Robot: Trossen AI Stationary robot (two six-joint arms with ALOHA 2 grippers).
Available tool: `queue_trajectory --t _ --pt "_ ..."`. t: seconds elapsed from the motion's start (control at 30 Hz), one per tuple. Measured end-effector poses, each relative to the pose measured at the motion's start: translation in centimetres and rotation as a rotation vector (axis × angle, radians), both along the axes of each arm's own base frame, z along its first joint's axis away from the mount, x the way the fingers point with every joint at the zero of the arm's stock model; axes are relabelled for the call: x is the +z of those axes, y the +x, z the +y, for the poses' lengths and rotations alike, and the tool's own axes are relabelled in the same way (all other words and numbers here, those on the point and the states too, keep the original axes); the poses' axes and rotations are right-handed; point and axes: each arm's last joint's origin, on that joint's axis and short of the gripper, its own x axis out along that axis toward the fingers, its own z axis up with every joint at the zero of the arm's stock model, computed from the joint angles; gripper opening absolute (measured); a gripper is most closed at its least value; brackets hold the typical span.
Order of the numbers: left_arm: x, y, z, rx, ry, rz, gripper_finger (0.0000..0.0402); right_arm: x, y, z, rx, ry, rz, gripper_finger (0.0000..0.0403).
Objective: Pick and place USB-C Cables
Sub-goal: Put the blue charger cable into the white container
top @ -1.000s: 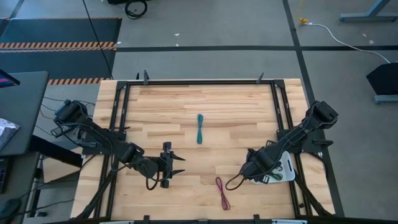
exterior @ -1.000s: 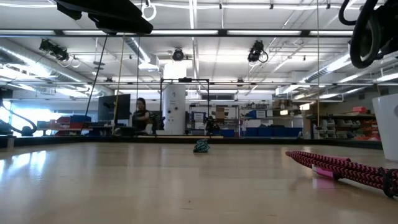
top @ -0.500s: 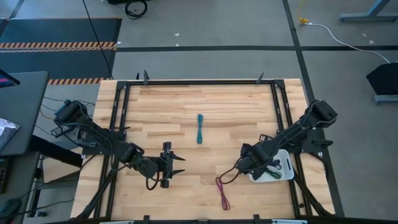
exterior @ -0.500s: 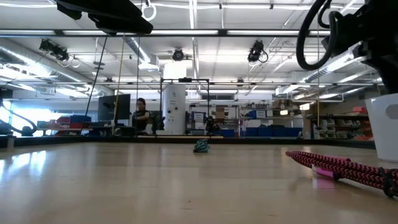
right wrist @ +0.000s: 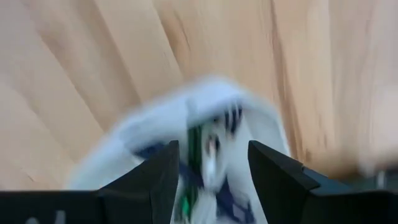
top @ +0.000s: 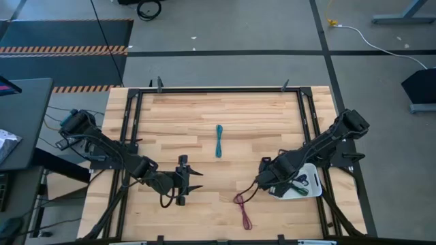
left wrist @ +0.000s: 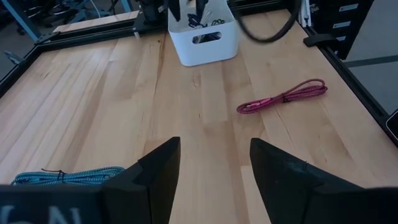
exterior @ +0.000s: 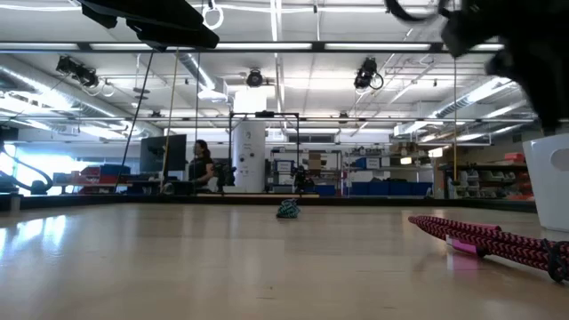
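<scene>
bin (top: 315, 187) lower right, some cables already in | maroon cable (top: 242, 209) bottom centre, teal cable (top: 219, 140) mid-frame, both left on table | right gripper (top: 263, 178) beside bin, fingers spread, empty | left gripper (top: 193, 180) lower left, spread, idle

Bright even overhead lighting; soft shadows; right wrist view motion-blurred; low view foreground soft.

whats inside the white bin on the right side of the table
The white bin holds several cable bundles; blue and green ones show in the right wrist view. The right gripper, open, and its arm cover part of it from above, so a full count is hidden.
</scene>
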Motion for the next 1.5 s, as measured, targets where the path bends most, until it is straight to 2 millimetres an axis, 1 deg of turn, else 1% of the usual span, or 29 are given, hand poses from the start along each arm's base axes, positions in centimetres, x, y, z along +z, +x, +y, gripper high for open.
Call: queue_trajectory --t 0.1,0.23,0.33,0.43,0.53,0.7,0.87,1.07,1.27,1.4,1.5 --pt "0.0 0.0 0.0 0.000 0.000 0.000 0.0201 0.5 1.6 0.0 0.054 0.000 -0.147 0.0196" --pt "0.0 0.0 0.1 0.012 0.010 0.002 0.0201 0.5 4.0 0.4 0.124 0.095 -0.353 0.0195" --pt "-0.1 0.0 0.6 0.134 0.035 -0.018 0.0201 -0.1 5.0 0.2 0.129 0.100 -0.390 0.0195" --pt "-0.3 0.3 2.0 0.318 0.001 -0.040 0.0201 -0.6 4.9 -0.6 0.113 0.033 -0.335 0.0195" --pt "-0.4 1.2 4.0 0.426 -0.082 -0.057 0.0201 -0.9 4.6 -1.2 0.089 -0.021 -0.279 0.0195" --pt "-0.4 2.6 7.7 0.489 -0.164 -0.032 0.0201 -0.9 4.5 -1.2 0.089 -0.023 -0.278 0.0195" --pt "-0.8 3.5 11.1 0.534 -0.215 0.002 0.0201 -0.9 4.5 -1.0 0.095 -0.017 -0.283 0.0195" --pt "-2.4 4.3 13.8 0.550 -0.256 0.084 0.0201 -0.9 4.5 -0.9 0.104 -0.016 -0.286 0.0195" --pt "-4.3 4.8 16.4 0.649 -0.321 0.142 0.0201 -0.9 4.5 -0.9 0.110 -0.007 -0.286 0.0195" --pt "-5.3 4.9 18.3 0.684 -0.376 0.181 0.0201 -0.9 4.5 -0.9 0.112 -0.007 -0.286 0.0195" --pt "-6.1 5.1 19.1 0.695 -0.439 0.200 0.0205 -0.9 4.5 -0.8 0.114 -0.003 -0.285 0.0195"
